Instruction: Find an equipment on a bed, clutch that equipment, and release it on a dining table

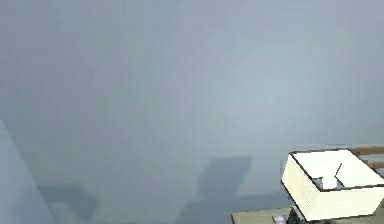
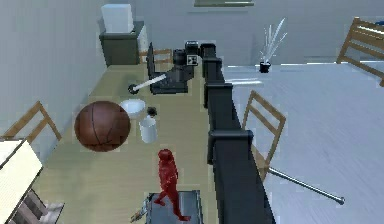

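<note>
- Arm (image 2: 228, 120): dark bar running up over the long wooden table (image 2: 185, 140) in the arm side view.
- Gripper (image 2: 158, 80): at the arm's far end, over the far part of the tabletop, w/ small objects on the table at and behind it. We can't tell whether it has hold of anything, and the pics give nothing more on its state.
- Basketball (image 2: 102, 125): brown-orange ball at the table's left edge, nearer to us than the gripper and apart from it. It looks to lie on the top, but we can't be sure of contact.
- White cup (image 2: 150, 125): upright, just right of the ball.
- Red figurine (image 2: 168, 185): standing at the table's near end on a dark flat base.
- Wooden chairs: one left of the table (image 2: 30, 125), one right of the arm (image 2: 262, 115), one in the top right corner (image 2: 360, 40).
- Dark cabinet (image 2: 120, 45) beyond the table's far end, w/ a white box on top.
- Pot w/ thin pale stalks (image 2: 268, 50) farther back on the right.
- Forward view: grey wall ahead, cream lampshade (image 1: 335, 180) at bottom right.
</note>
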Robot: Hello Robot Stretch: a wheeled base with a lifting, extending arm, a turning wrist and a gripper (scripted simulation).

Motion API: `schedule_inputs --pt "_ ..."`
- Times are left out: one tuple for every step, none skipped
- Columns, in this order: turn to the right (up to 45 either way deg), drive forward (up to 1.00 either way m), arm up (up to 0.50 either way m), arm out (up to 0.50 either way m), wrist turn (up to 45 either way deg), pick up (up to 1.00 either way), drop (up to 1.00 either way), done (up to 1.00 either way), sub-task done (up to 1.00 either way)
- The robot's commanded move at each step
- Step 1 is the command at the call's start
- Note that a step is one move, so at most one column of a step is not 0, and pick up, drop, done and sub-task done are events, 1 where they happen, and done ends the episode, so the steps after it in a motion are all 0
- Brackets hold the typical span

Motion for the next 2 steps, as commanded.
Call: schedule_inputs --pt "0.0 0.0 0.04 0.0 0.0 0.0 0.0 0.0 0.0" --pt "0.0 0.0 0.0 -0.08 0.0 0.0 0.0 0.0 0.0"
